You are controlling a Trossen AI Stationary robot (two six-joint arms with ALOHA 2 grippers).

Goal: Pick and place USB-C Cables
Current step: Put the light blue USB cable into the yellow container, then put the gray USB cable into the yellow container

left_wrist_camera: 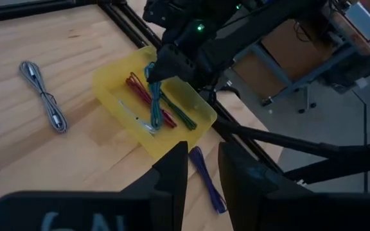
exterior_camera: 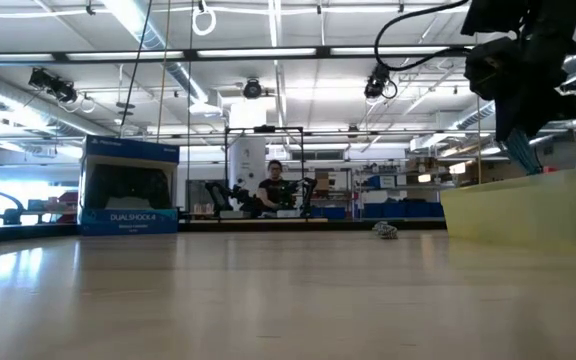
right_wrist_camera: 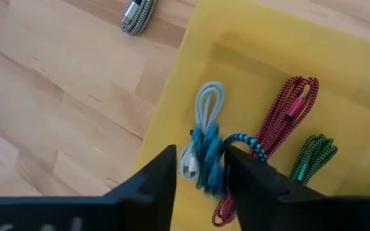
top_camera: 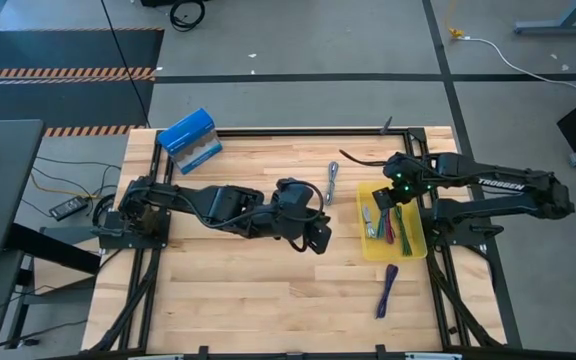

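Left gripper [top_camera: 318, 240], mid-frame, hangs with fingers slightly parted, holding nothing. Right of it lies the grey braided cable [top_camera: 333, 183], then the shallow yellow plastic tray [top_camera: 415, 249], where the right gripper [right_wrist_camera: 201, 168] pinches the teal braided cable [right_wrist_camera: 209, 154]. Below lies the purple cable [top_camera: 386, 290].

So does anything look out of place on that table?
Nothing looks damaged or spilled. Two cables lie outside the yellow tray: a grey cable beside it and a purple cable below it. The right gripper holds a teal cable over the tray.
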